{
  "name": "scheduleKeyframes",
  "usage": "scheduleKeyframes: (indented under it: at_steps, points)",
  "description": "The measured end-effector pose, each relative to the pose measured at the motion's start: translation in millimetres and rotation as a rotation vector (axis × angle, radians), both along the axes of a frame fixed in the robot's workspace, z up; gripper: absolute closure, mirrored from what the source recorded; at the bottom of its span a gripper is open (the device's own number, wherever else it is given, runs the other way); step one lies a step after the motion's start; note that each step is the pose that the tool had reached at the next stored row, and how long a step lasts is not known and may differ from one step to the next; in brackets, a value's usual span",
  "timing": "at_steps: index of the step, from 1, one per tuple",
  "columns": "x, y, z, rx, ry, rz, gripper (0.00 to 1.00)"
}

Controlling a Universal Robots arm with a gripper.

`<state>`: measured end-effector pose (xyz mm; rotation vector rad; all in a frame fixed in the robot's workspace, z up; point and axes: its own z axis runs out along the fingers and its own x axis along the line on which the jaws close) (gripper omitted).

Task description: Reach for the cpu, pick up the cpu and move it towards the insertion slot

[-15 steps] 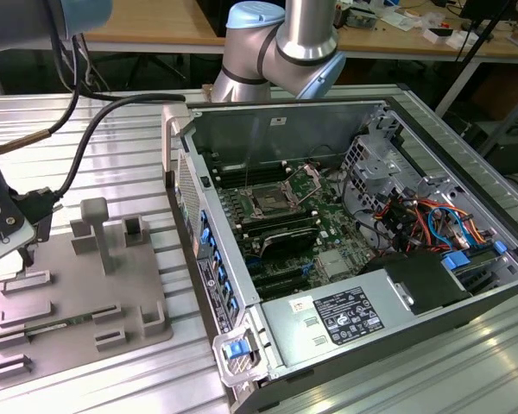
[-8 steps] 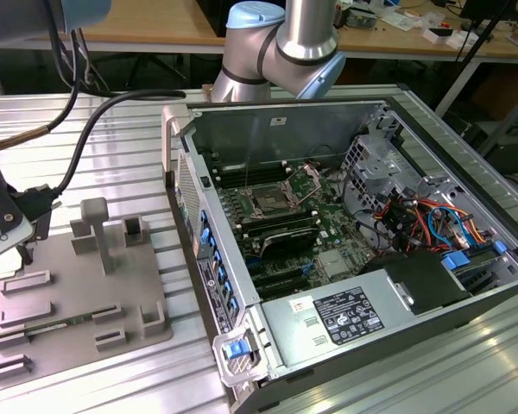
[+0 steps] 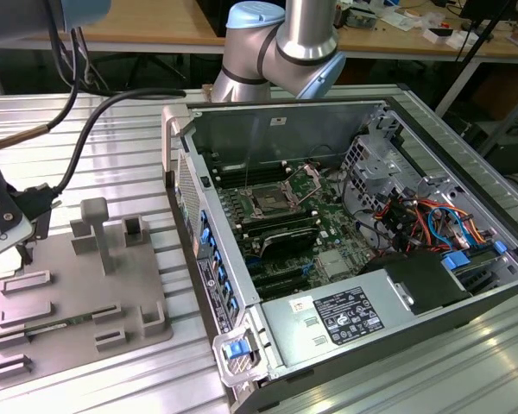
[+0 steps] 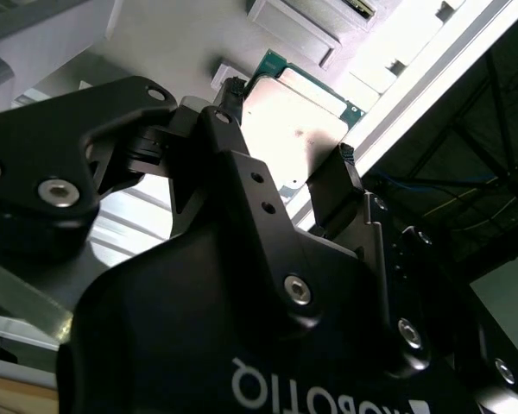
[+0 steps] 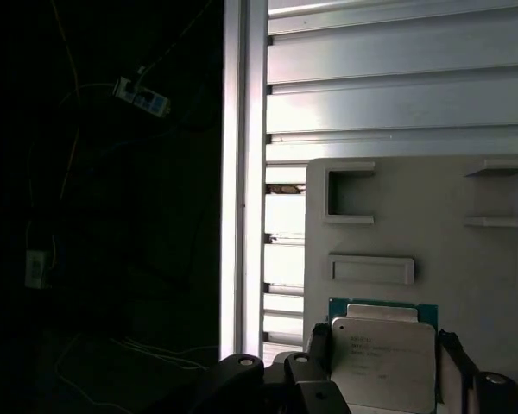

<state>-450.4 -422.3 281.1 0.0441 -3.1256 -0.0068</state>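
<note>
The cpu [image 5: 382, 366] is a flat square chip with a silvery lid and a thin green rim, also seen in the second wrist view [image 4: 298, 121]. My gripper [image 5: 384, 343] straddles it over the grey plastic tray [image 5: 380, 241], and one dark finger presses each opposite edge [image 4: 345, 168]. The chip hangs clear above the tray. In the exterior view my gripper [image 3: 19, 252] is at the far left, above the tray [image 3: 78, 302]. The insertion slot [image 3: 268, 203], a silver-framed socket, sits on the green motherboard inside the open computer case, well to the exterior view's right of the gripper.
The tray carries raised blocks and an upright post [image 3: 95, 226]. The case's metal side wall [image 3: 186, 198] stands between tray and socket. Black cables [image 3: 86, 129] hang from the robot's arm above the ribbed aluminium table [image 3: 112, 155]. The table's edge [image 5: 242, 172] runs close beside the tray.
</note>
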Motion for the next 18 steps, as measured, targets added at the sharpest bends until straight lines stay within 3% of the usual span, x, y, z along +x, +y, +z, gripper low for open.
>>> scheduleKeyframes:
  at_steps: [18]
  points:
    - [0.0,0.0,8.5,0.0000,0.0001,0.000,0.45]
